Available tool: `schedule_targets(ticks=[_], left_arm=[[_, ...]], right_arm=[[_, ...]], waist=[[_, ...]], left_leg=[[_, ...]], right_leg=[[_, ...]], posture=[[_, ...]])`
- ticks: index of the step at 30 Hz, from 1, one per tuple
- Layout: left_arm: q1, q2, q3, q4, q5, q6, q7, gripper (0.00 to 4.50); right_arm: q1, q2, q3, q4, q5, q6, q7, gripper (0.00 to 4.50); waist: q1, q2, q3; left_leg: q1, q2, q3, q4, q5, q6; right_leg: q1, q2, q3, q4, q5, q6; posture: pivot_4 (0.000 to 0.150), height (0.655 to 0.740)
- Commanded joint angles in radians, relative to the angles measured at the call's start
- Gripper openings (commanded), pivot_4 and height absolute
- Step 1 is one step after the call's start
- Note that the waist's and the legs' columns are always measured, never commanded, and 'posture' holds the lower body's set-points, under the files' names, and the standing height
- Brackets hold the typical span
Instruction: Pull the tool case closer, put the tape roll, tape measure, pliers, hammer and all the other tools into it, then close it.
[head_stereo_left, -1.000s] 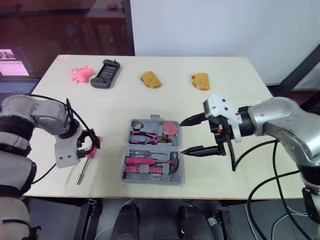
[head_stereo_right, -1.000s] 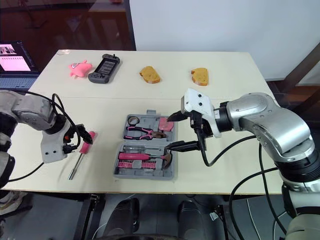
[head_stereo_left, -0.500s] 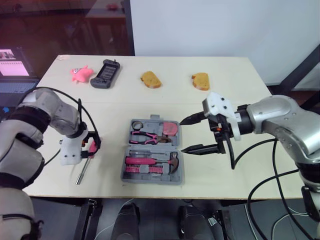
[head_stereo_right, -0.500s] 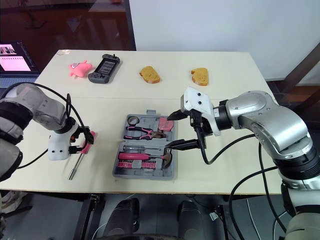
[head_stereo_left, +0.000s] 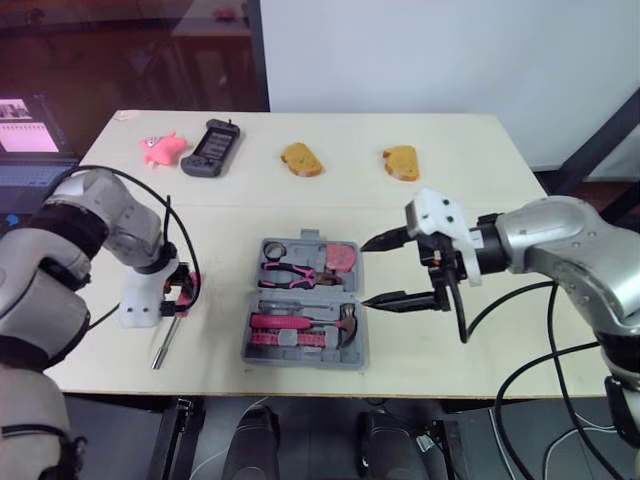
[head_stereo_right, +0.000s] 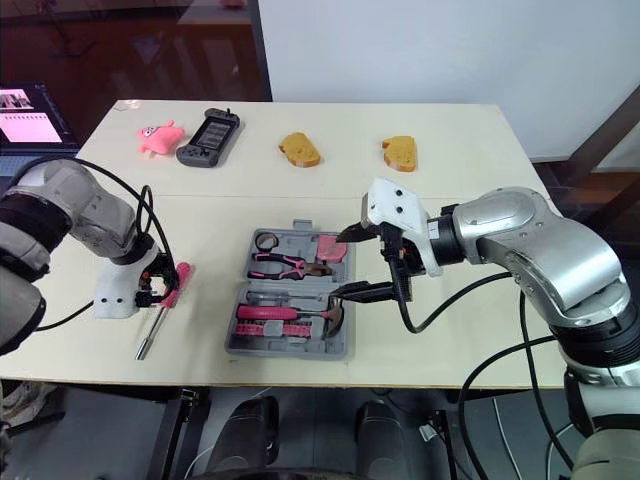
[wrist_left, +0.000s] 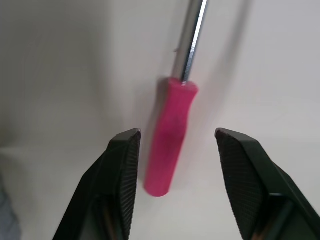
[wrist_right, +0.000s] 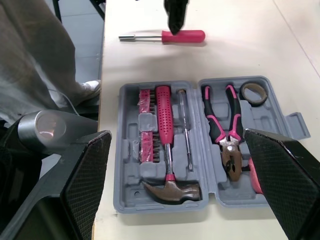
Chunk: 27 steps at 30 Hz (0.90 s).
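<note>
The grey tool case (head_stereo_left: 262, 352) lies open at the table's middle, holding a tape roll (head_stereo_left: 275, 249), pink pliers (head_stereo_left: 290, 272), a pink tape measure (head_stereo_left: 342, 258) and a hammer (head_stereo_left: 312, 326). Left of it a screwdriver (head_stereo_left: 166, 334) with a pink handle (wrist_left: 171, 132) lies on the table. My left gripper (head_stereo_left: 181, 293) is open, pointing down, one finger (wrist_left: 120, 165) on each side of that handle without touching it. My right gripper (head_stereo_left: 367, 272) hangs open just right of the case, holding nothing.
Along the table's far side lie a pink toy (head_stereo_left: 162, 147), a black handheld device (head_stereo_left: 210, 147) and two pieces of bread (head_stereo_left: 301, 159) (head_stereo_left: 401, 162). A laptop (head_stereo_left: 25, 135) stands off the left edge. Cables trail from both arms.
My left gripper has sunk a little and turned slightly over the screwdriver's pink handle. The right gripper and the case have stayed where they were.
</note>
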Motion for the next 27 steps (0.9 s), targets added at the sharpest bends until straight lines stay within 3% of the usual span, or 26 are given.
schedule_targets(ticks=[1,22,25,27], left_arm=[[-0.003,0.023,-0.027,-0.005,0.029,0.027,0.02,2.81],[0.022,0.057,-0.033,-0.018,-0.02,-0.017,-0.01,2.81],[0.018,0.057,-0.029,-0.017,-0.023,-0.009,-0.017,2.02],[0.014,0.052,-0.034,-0.01,-0.011,0.011,-0.014,1.06]], right_arm=[[-0.003,-0.012,-0.037,-0.036,0.013,-0.002,-0.005,4.5],[0.022,-0.023,-0.052,-0.055,0.011,0.005,-0.03,4.5],[0.022,-0.024,-0.055,-0.058,0.013,0.009,-0.032,4.5],[0.023,-0.025,-0.057,-0.06,0.014,0.011,-0.034,4.5]], waist=[[0.0,0.0,0.0],[0.0,0.0,0.0],[0.0,0.0,0.0],[0.0,0.0,0.0]], left_leg=[[0.0,0.0,0.0,0.0,0.0,0.0],[0.001,0.0,0.0,0.001,0.0,0.0],[0.0,0.0,0.0,0.001,0.0,0.0],[0.0,0.0,0.0,0.001,0.0,0.0]], right_leg=[[0.0,0.0,0.0,0.0,0.0,0.0],[0.0,0.0,0.0,0.002,0.0,0.0],[0.0,0.0,0.0,0.002,0.0,0.0],[0.0,0.0,0.0,0.002,0.0,0.0]], posture=[[0.15,0.7207],[0.15,0.7207],[0.15,0.7207],[0.15,0.7207]])
